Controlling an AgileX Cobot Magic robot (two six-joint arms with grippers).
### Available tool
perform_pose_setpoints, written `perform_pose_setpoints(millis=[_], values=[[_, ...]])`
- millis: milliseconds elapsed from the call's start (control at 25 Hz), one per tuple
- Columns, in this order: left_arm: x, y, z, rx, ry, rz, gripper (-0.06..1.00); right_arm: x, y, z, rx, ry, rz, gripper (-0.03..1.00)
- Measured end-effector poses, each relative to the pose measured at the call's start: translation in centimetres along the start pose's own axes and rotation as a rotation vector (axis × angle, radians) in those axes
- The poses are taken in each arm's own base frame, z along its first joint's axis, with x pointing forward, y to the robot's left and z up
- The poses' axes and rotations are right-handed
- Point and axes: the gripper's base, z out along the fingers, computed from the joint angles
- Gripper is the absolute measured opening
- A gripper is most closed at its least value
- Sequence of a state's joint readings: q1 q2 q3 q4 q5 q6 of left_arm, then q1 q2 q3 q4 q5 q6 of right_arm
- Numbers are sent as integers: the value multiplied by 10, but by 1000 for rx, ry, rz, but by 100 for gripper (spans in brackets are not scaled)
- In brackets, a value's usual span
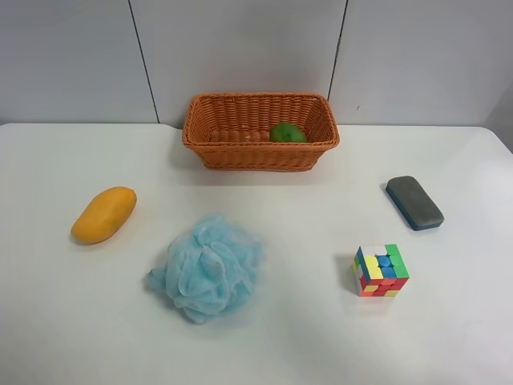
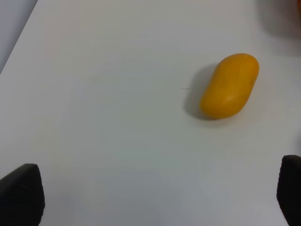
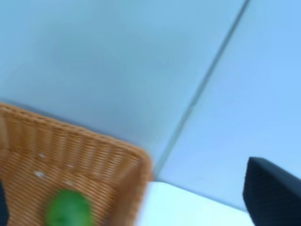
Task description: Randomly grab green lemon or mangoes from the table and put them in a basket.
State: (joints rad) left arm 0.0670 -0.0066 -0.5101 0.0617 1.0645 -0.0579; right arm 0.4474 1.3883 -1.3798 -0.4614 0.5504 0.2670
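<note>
Pouf (image 1: 207, 269) sits nearest; mango (image 1: 104, 214) lies left of it, lemon (image 1: 287, 133) already in the far basket (image 1: 256, 156). Left gripper (image 2: 155, 197) — spread, empty — should straddle the mango's width, not its length. Right gripper (image 3: 136, 201) gapes empty too.

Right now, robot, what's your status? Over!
Left gripper open, empty. Right gripper open, empty. Green lemon in basket, mango on table. Blue bath pouf beside mango, not touching.

no writing, label, brand, number or sign could be read on anything in these views; every surface shown was unmarked.
</note>
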Motion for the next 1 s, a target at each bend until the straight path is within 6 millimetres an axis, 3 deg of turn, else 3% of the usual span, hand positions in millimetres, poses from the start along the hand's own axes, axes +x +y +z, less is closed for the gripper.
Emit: perform_pose_setpoints(millis=[240,480,800,1000], values=[[0,0,0,0,0,0,99,8,-31,-87,102,153,-92,99],[0,0,0,0,0,0,99,21,-62,-153,206,188,-74,99],[0,0,0,0,0,0,99,40,-88,-200,353,267,-67,99],[0,0,0,0,0,0,99,56,-82,-228,327,227,-10,99]])
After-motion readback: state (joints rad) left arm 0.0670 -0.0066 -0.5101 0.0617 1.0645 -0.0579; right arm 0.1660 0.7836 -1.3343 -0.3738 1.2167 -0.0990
